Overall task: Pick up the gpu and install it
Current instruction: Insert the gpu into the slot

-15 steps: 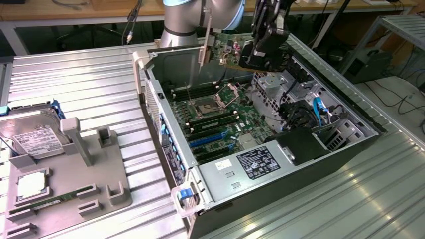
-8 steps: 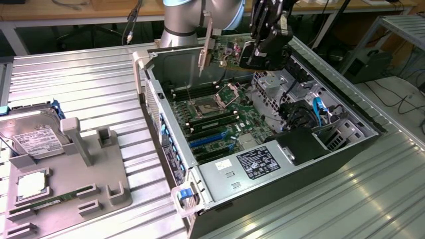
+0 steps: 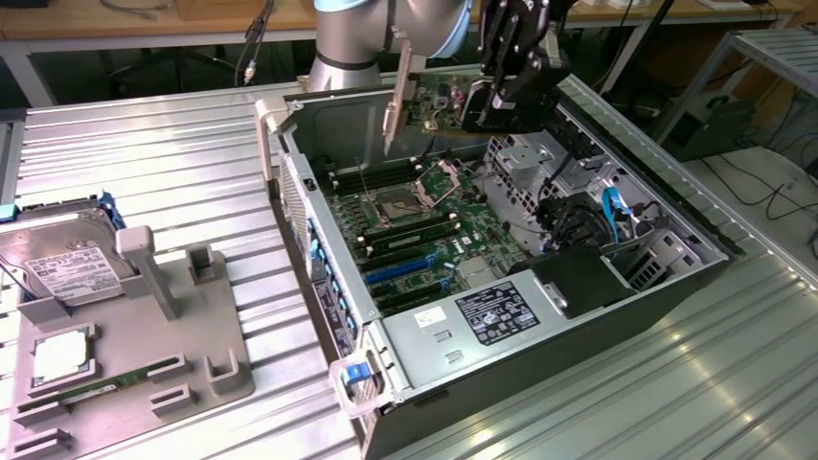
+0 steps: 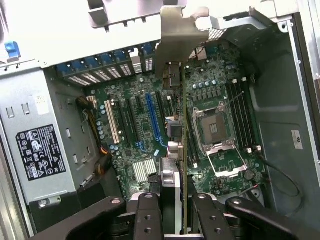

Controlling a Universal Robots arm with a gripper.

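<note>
Nearest us in the exterior view, a grey holder (image 3: 167,355) is lying on the ribbed metal table (image 3: 665,383). A thin green memory stick (image 3: 96,388) is lying in it and a silver hard drive (image 3: 61,268) is resting at its far end. Just beyond, toward the exterior view's right, the open computer case (image 3: 320,307) is lying on its side, with its labelled power supply (image 3: 492,311) sitting at the near end. Further in, the motherboard (image 3: 409,225) is lying exposed, and we are seeing its blue expansion slot (image 4: 152,120) and CPU socket (image 4: 215,127) near each other. Over the far part of that board the gpu (image 3: 443,99) is hanging on edge above the slots, not seated. Its silver end bracket (image 3: 397,91) is on the side toward the exterior view's left. In the wrist view its edge is running between the blue slot and the socket. The gripper (image 3: 496,101) is clenching the gpu, with one finger (image 4: 147,215) on each face. Farthest back, the arm (image 3: 371,29) is standing behind the case.
</note>
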